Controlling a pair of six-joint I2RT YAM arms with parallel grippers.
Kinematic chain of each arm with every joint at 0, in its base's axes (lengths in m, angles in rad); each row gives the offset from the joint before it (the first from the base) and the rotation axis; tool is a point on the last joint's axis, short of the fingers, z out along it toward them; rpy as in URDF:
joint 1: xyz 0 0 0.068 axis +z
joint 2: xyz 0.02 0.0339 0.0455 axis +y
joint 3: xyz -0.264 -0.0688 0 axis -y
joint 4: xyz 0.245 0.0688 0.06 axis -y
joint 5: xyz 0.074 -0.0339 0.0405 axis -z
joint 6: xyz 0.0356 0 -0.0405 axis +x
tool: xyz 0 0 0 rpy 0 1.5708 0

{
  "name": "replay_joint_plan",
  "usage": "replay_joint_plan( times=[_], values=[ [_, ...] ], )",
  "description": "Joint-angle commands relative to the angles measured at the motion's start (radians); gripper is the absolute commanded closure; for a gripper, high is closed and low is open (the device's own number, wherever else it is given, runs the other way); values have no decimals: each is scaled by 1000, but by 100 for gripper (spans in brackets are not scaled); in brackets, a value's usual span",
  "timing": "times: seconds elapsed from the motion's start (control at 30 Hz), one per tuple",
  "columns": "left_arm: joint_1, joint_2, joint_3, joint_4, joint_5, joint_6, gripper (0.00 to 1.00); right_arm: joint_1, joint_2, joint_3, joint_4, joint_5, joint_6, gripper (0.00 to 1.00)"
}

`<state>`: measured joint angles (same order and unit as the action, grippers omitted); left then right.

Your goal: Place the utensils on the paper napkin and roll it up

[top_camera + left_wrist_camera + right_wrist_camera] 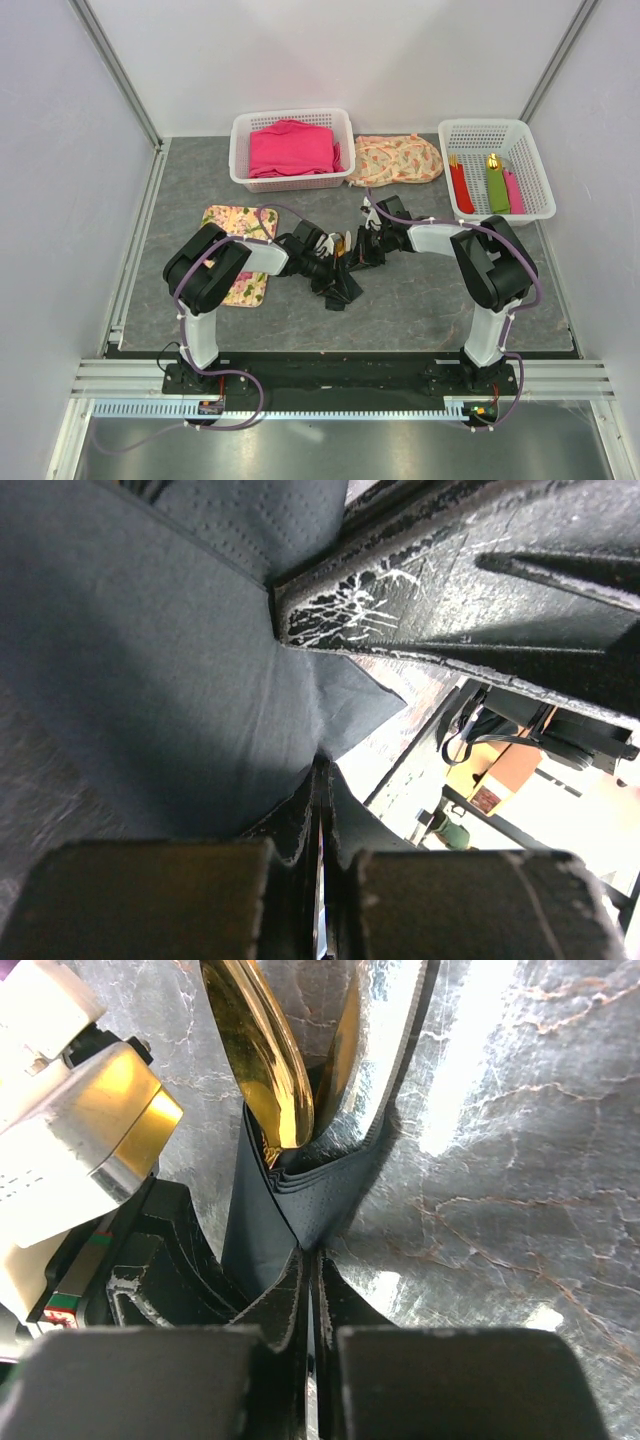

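At the table's middle both arms meet over the black paper napkin (338, 285), which is wrapped around the utensils. In the right wrist view the utensils' gold heads (265, 1070) stick out of the napkin's (300, 1200) open end. My right gripper (312, 1255) is shut, pinching the napkin's lower fold. In the left wrist view the napkin (150, 660) fills most of the picture. My left gripper (322, 770) is shut on its edge, with a right finger (450, 590) close above. From above, the left gripper (333, 258) and right gripper (358, 248) nearly touch.
A floral mat (232, 222) lies under the left arm. At the back stand a white basket (240, 150) with a pink cloth (292, 148), a floral cloth (395, 158), and a second white basket (445, 160) holding red, green and pink rolls (495, 185).
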<state>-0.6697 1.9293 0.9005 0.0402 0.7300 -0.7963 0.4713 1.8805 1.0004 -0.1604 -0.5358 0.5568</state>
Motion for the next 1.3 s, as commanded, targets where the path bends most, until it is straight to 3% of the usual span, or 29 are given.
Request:
replay_joint_plan(
  times=[0.0,0.13,0.23,0.27,0.33,0.43,0.57,0.6,0.7,0.9,1.07,1.27],
  values=[
    [12,20,-20,-43,-98,-1,98,17,88,-40,-111,160,-70,100],
    [30,-18,-38,36,-67,-11,98,13,68,-36,-80,113,-81,100],
    [48,-114,-57,118,-35,-15,81,10,36,-42,-41,106,-101,100],
    [54,-142,-55,119,-27,-8,68,10,22,-40,-24,105,-122,100],
    [87,-244,-46,87,-27,49,59,-2,12,-34,-18,96,-147,100],
    [154,-358,-15,-34,-15,137,48,-11,-10,-23,-7,62,-199,100],
    [258,-466,-3,-193,-26,256,17,-13,-58,-29,33,43,-245,100],
    [278,-480,-5,-227,-29,276,14,-11,-66,-28,39,39,-254,100],
    [341,-532,0,-261,-76,365,10,-13,-98,-37,68,25,-264,100],
    [386,-605,-40,-234,-144,396,9,-11,-175,-51,105,-10,-288,100],
    [387,-668,-150,-71,-113,414,9,-11,-215,-45,102,-21,-301,100],
    [397,-644,-158,-17,-54,399,10,-10,-227,-36,99,-26,-301,100]
  ],
)
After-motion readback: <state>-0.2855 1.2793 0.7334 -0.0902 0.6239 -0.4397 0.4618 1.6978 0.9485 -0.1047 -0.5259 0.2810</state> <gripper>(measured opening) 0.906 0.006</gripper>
